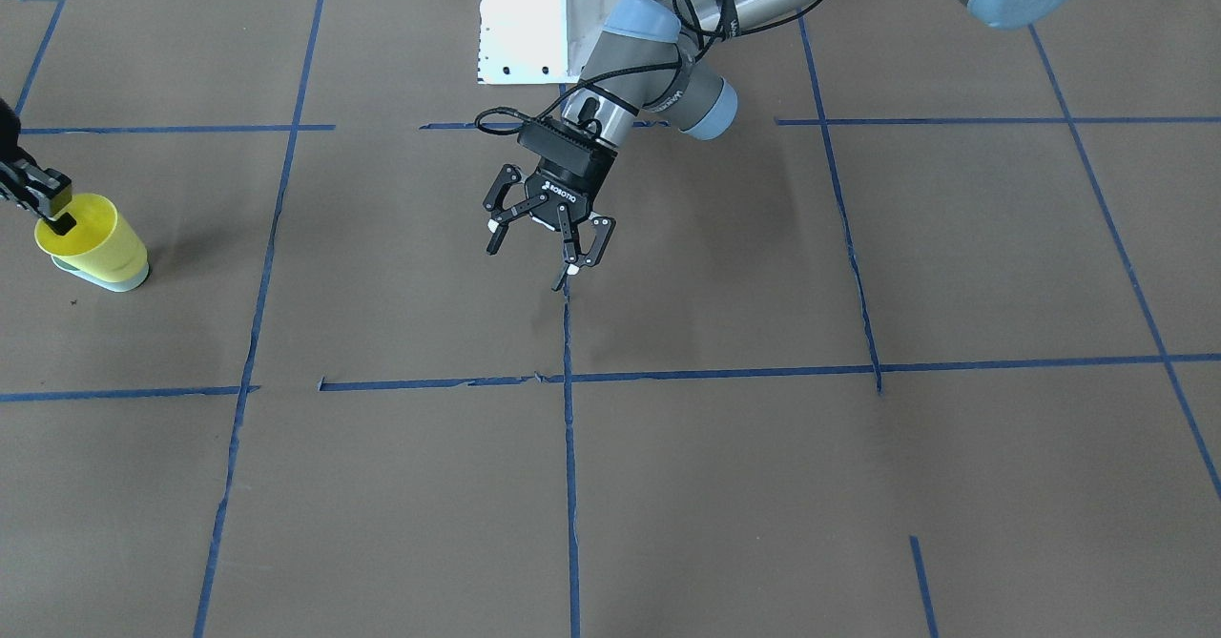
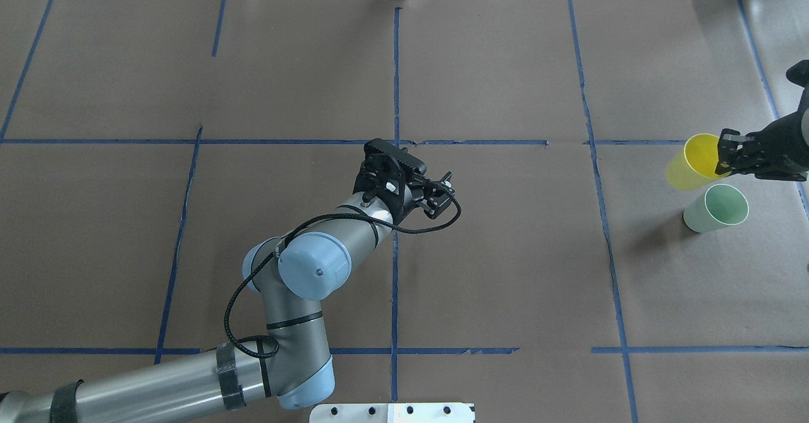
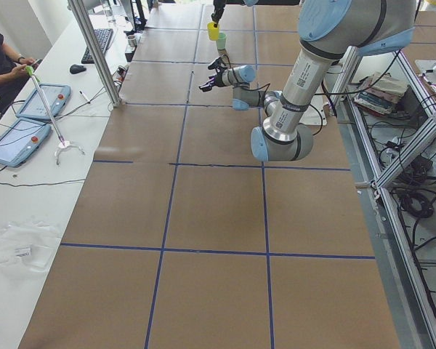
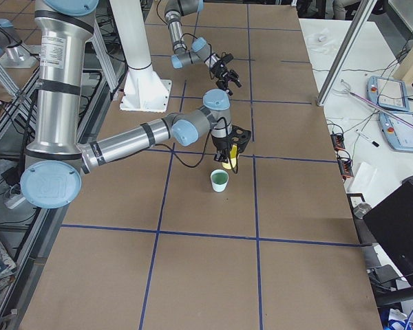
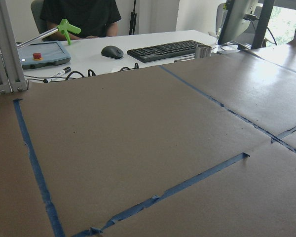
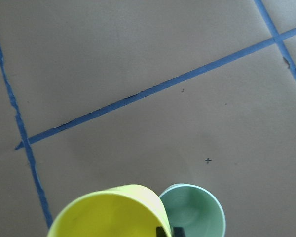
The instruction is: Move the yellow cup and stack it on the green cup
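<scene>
My right gripper (image 2: 725,157) is shut on the rim of the yellow cup (image 2: 690,161) and holds it tilted, off the table, close beside the green cup (image 2: 717,208). The green cup stands upright with its mouth up. In the right wrist view the yellow cup (image 6: 108,212) is at the bottom edge, left of the green cup (image 6: 192,210). In the front view the yellow cup (image 1: 91,237) overlaps the green cup (image 1: 119,282) at the far left. My left gripper (image 1: 542,255) is open and empty above the table's middle.
Blue tape lines (image 2: 395,81) divide the brown table cover. The white robot base (image 1: 544,18) stands at the table's edge. A desk with a keyboard (image 5: 172,49), a mouse (image 5: 112,51) and a seated person lies beyond the far edge.
</scene>
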You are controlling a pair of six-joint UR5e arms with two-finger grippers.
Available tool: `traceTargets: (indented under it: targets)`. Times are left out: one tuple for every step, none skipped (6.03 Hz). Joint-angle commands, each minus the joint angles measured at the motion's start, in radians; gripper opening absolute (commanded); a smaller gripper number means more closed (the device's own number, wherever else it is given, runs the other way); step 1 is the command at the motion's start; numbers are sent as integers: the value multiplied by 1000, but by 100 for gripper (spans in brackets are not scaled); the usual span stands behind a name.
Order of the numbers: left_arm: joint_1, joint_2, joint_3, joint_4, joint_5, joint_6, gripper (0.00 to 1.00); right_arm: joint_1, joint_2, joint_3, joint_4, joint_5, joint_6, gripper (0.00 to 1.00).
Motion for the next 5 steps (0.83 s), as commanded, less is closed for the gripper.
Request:
traceTargets:
  targets:
    - [-20,1,-1,38,-102,-139,95,18,-55,-2,-1,7,-68,0]
    - [-22,1,-1,32,-104,-141,96,16,-55,-11,-1,7,-68,1]
    - [-22,1,-3,30,-104,-141,99,16,-55,-10,-1,43,-68,1]
    - [-22,2,-3,29,-104,-146,99,15,-49,-18,1,77,-68,2]
    - [-22,2,-9,29,-106,-147,99,15,-50,-22,1,78,-70,2]
